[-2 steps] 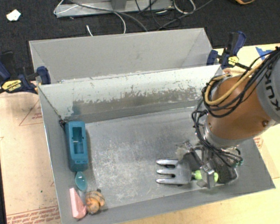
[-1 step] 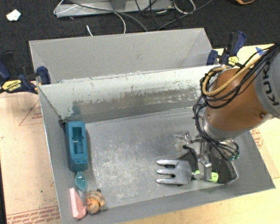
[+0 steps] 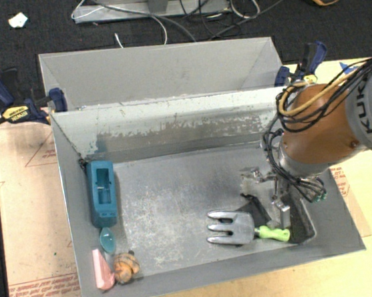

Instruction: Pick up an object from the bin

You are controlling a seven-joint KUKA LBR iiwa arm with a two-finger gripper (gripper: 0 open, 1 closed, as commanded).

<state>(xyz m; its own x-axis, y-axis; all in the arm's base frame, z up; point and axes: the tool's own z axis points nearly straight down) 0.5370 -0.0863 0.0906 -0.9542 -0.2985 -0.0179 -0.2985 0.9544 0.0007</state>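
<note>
Fingers (image 3: 283, 212) apart, close over the green-handled silver fork (image 3: 233, 229) by the bin's (image 3: 170, 129) front-right corner.

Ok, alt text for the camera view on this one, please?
The robot arm's gripper hangs low in the lower right corner of the grey metal bin, close beside the green-handled silver fork. Along the bin's left wall lie a blue plastic block, a small teal piece, a pink piece and a tan shell-like lump.
</note>
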